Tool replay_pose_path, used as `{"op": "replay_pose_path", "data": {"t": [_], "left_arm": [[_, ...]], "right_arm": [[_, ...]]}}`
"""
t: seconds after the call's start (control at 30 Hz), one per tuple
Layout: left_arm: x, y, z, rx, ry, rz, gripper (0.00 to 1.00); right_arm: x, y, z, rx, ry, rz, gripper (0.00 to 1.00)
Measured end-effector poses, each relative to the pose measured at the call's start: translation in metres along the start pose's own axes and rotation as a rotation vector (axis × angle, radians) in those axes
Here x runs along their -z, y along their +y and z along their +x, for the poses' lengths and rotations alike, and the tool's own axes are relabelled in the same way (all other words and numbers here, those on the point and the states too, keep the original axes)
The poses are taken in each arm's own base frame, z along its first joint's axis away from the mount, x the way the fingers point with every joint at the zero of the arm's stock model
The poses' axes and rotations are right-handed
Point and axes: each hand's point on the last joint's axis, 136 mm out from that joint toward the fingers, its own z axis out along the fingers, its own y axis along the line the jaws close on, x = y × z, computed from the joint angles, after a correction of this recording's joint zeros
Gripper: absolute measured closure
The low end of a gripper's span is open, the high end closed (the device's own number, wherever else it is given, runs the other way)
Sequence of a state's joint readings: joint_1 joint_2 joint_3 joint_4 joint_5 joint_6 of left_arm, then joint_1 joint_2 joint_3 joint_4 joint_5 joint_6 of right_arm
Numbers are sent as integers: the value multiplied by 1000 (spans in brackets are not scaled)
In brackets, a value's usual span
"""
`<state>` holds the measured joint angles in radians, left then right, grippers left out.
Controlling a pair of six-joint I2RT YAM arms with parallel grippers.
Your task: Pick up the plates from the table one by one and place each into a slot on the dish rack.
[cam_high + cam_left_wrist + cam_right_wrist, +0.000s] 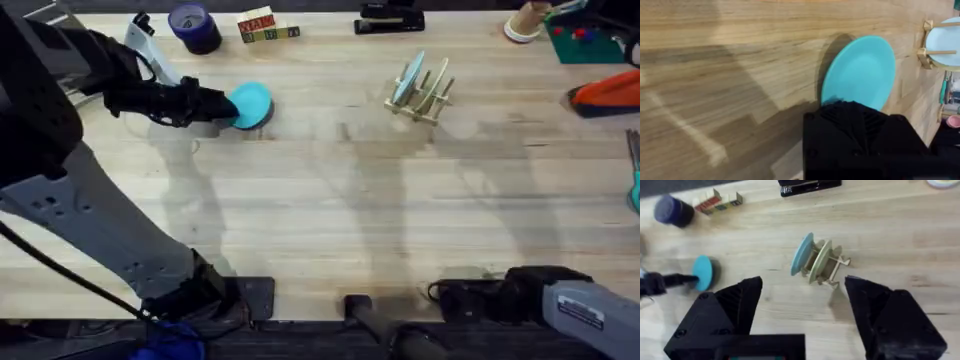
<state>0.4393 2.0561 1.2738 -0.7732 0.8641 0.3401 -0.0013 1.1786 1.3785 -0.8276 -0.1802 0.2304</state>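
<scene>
Two black fingers of the right gripper (pixel 802 317) stand wide apart with nothing in them, high above the far edge of the table (pixel 330 210). To the left, the left gripper (pixel 222 106) pinches the rim of a turquoise plate (pixel 250 104), tipped up on its edge above the wood. It looks light, stiff and a bit slippery, so the thin rim seems the best place to hold; beyond, the dish rack (pixel 422 92) already keeps a paler plate (pixel 407 80) upright in one slot.

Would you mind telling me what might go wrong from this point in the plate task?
The left gripper holds the turquoise plate only by its edge, so it may slip or swing in transit. The dish rack looks light and already carries a pale blue plate; a clumsy insertion could tip it.
</scene>
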Motion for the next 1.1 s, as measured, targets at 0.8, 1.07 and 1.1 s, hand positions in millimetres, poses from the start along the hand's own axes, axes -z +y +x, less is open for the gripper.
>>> {"op": "replay_pose_path", "data": {"t": [0.8, 1.07, 1.1], "left_arm": [[-1, -1, 0, 7, -6, 7, 959], [-1, -1, 0, 9, -5, 7, 960], [-1, -1, 0, 9, -5, 7, 959]], "right_arm": [[-72, 147, 49, 233, 158, -348, 7], [-93, 188, 73, 302, 198, -424, 9], [-94, 191, 75, 307, 204, -428, 8]]}}
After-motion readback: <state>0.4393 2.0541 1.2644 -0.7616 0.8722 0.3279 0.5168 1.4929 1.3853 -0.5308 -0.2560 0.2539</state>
